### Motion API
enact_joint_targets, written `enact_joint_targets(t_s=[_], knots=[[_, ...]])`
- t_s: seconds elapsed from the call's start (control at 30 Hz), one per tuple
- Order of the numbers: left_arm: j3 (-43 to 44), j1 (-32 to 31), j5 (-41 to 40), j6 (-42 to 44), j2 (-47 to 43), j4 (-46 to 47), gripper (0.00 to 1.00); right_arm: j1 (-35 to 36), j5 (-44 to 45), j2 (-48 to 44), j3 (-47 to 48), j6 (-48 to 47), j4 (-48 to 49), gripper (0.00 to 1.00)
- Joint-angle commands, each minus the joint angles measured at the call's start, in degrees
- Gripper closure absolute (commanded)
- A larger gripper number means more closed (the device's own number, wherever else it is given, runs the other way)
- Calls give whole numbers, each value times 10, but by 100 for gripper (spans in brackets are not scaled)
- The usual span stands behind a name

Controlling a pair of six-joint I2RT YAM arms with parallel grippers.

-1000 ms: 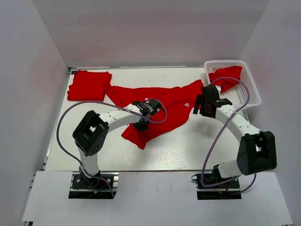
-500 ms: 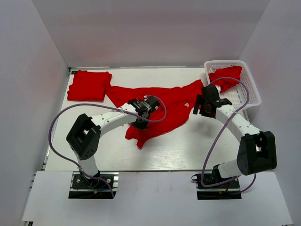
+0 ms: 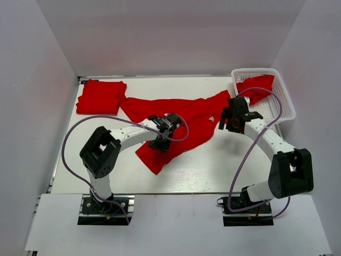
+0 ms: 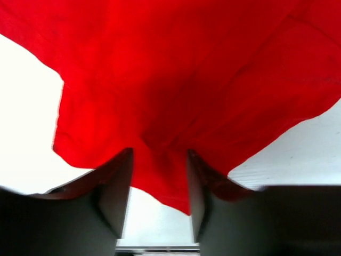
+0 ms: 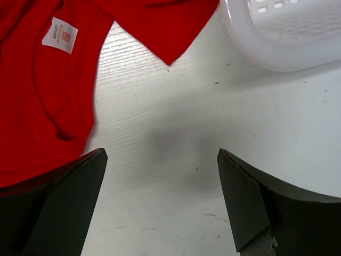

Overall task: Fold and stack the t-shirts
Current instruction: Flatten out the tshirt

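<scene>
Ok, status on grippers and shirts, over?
Left gripper open, spread shirt flat beneath its fingers. Right gripper open over table. Folded shirt far left, third shirt in basket. Nothing blocking.

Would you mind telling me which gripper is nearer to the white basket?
Right. The right gripper hovers just beside the basket; the left gripper is mid-table over the spread shirt.

White table [image 3: 202, 170]; plain pale walls [image 3: 176, 37] on three sides.
</scene>
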Motion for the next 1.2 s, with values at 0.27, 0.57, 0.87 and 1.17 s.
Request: enact_joint_targets(t_s=[0.27, 0.57, 0.87, 1.17], knots=[[-15, 1, -3, -9, 1, 16, 26, -3, -10, -9, 10, -1, 2, 10], [-28, 6, -13, -25, 6, 32, 26, -1, -11, -13, 9, -1, 2, 10], [-34, 12, -33, -47, 24, 51, 29, -1, -11, -10, 11, -1, -2, 10], [-47, 22, -16, -52, 11, 75, 19, -1, -18, -6, 11, 0, 0, 10]])
